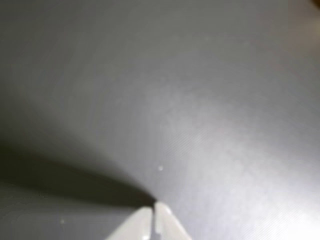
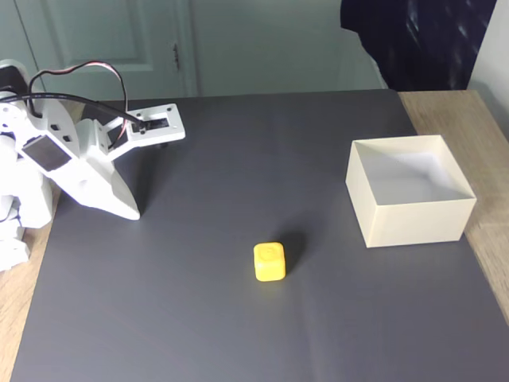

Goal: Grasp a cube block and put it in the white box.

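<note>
1. Resting tip-down on the dark grey mat (image 2: 199, 318), the white plastic gripper (image 2: 131, 213) has its jaws clenched together, grasping nothing.
2. Small bright yellow cube block (image 2: 270, 262), mid-mat, well apart from the gripper.
3. Square cream-white open box (image 2: 413, 219), right of the cube in the fixed view.

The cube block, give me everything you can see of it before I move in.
The cube block is small, bright yellow, with rounded edges and a faint circular mark on its top face; it looks like smooth plastic. It sits flat on the dark grey mat, slightly turned, casting a soft shadow to its upper right in the fixed view. Nothing touches it: the white box stands apart to its right, and the gripper rests tip-down on the mat well to its left.
</note>
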`<act>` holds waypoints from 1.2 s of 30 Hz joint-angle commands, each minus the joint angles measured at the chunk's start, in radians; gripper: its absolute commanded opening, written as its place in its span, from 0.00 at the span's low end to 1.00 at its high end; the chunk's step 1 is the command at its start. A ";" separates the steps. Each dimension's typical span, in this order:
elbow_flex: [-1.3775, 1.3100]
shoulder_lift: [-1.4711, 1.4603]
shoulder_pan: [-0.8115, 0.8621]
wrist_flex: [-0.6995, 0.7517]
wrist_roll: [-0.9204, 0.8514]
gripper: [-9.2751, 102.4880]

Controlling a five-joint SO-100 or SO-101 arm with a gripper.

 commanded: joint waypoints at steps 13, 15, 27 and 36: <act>-0.002 0.008 0.035 0.002 0.015 0.09; -0.002 0.008 0.058 0.003 0.025 0.08; -0.009 0.008 0.044 -0.067 0.101 0.08; -0.149 -0.149 0.052 -0.167 0.135 0.08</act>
